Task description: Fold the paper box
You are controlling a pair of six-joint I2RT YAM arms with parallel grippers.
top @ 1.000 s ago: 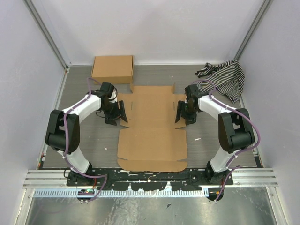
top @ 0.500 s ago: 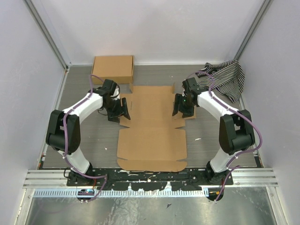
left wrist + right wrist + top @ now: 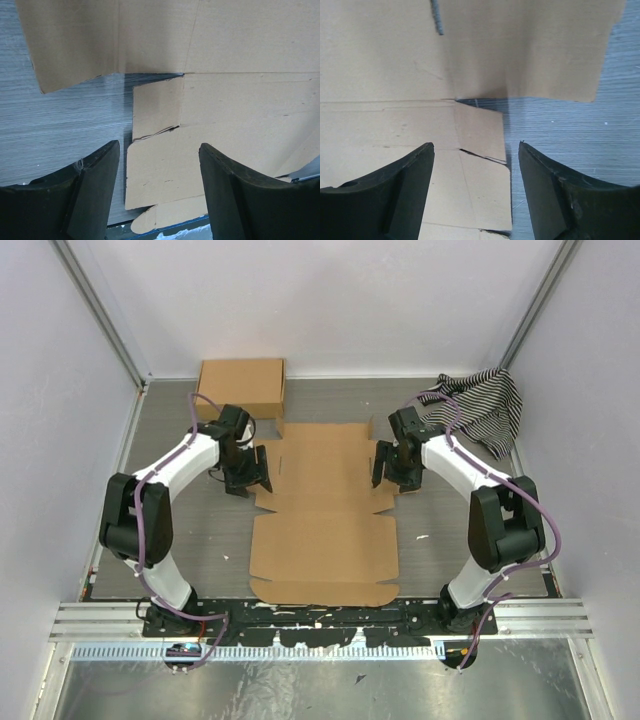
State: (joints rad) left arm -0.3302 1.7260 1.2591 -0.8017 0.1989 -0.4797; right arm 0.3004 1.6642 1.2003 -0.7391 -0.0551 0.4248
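Overhead and wrist views of my two arms at the paper box (image 3: 325, 515). It lies unfolded and mostly flat on the grey table (image 3: 180, 530), its long axis running from between my bases toward the far wall. My left gripper (image 3: 256, 478) is at the box's left edge, where the near panel gives way to the far one. Its fingers (image 3: 95, 195) stand wide apart and hold nothing, with the small left tab (image 3: 157, 107) and bare table showing in the gap. My right gripper (image 3: 385, 472) is at the mirrored spot on the right edge, its fingers (image 3: 555, 195) likewise spread wide and empty above the small right tab (image 3: 480, 132). Beyond each tab, the left flap (image 3: 75, 45) and the right flap (image 3: 545, 50) each throw a shadow beneath their near edge. Whether any fingertip touches the cardboard I cannot tell. A smaller cardboard box (image 3: 240, 387) sits far left, near the paper box's far corner. A striped cloth (image 3: 480, 408) lies crumpled in the far right corner.
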